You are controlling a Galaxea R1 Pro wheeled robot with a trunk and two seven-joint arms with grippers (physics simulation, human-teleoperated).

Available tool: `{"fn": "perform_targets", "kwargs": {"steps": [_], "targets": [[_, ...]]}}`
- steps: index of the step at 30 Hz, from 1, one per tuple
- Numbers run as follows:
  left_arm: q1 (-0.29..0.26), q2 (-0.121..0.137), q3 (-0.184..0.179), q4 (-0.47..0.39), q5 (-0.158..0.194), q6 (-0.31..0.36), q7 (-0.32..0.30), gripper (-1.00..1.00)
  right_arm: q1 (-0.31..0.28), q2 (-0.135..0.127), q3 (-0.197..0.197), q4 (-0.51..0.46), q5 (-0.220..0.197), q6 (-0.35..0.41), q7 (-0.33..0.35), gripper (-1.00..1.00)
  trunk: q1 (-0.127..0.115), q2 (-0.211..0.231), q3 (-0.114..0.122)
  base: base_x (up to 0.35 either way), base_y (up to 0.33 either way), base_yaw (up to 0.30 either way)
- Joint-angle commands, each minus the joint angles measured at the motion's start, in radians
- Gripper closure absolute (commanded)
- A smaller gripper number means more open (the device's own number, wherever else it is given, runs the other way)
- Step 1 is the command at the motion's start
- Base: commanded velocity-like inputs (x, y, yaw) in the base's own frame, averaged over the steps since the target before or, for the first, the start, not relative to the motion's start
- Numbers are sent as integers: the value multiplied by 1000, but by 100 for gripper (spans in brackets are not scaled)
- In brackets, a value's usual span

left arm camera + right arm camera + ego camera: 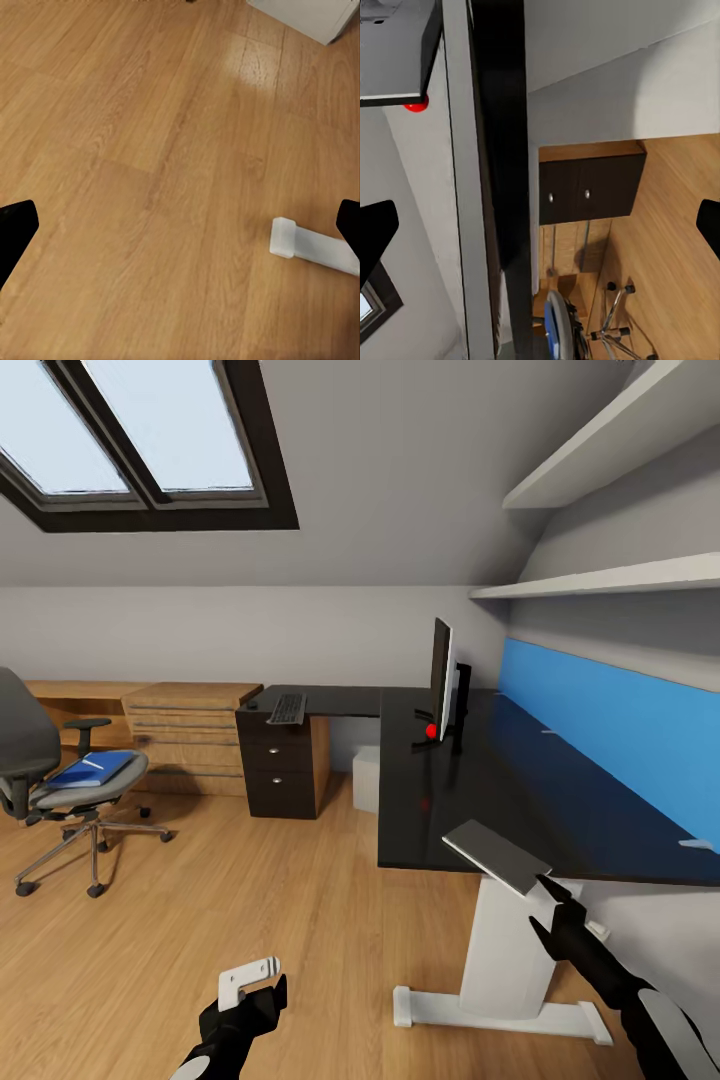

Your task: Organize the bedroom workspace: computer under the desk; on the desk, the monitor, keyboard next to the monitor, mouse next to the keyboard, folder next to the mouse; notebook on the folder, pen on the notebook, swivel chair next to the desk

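The black-topped desk (450, 830) carries the monitor (442, 678) edge-on and, on its far left wing, the keyboard (287, 708). A small dark lump (252, 706) beside it may be the mouse. The grey notebook (495, 854) sits tilted at the desk's front edge, one corner past it, touching my right gripper (552, 912). In the right wrist view that gripper (540, 229) has its fingers wide apart. The swivel chair (25, 760) at left holds the blue folder (95, 771) with a thin pale stick on it. The computer (365, 780) stands under the desk. My left gripper (252, 978) (180, 232) is open above the floor.
The desk's white pedestal leg and foot (500, 1000) (311, 247) stand between my arms. Black drawers with knobs (275, 765) sit under the keyboard, with a light-wood chest (190, 735) to their left. Two shelves (600, 575) hang over the blue back panel (610, 720). Wooden floor spreads at left.
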Motion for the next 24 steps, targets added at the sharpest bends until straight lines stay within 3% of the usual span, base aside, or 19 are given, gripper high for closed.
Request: {"fn": "perform_targets", "kwargs": {"steps": [1,18,24], "targets": [[0,1,-2,-2,7,2,8,-100,0,0,-2,0,-2,6,1,-100,-4,7,2,0,0,0],[-1,0,-2,-2,8,2,8,-100,-1,1,-2,1,-2,6,-1,-100,-69,126,56,0,0,0],[-1,0,-2,-2,9,2,8,-100,0,1,-2,2,-2,6,-1,-100,-69,126,56,0,0,0]]}}
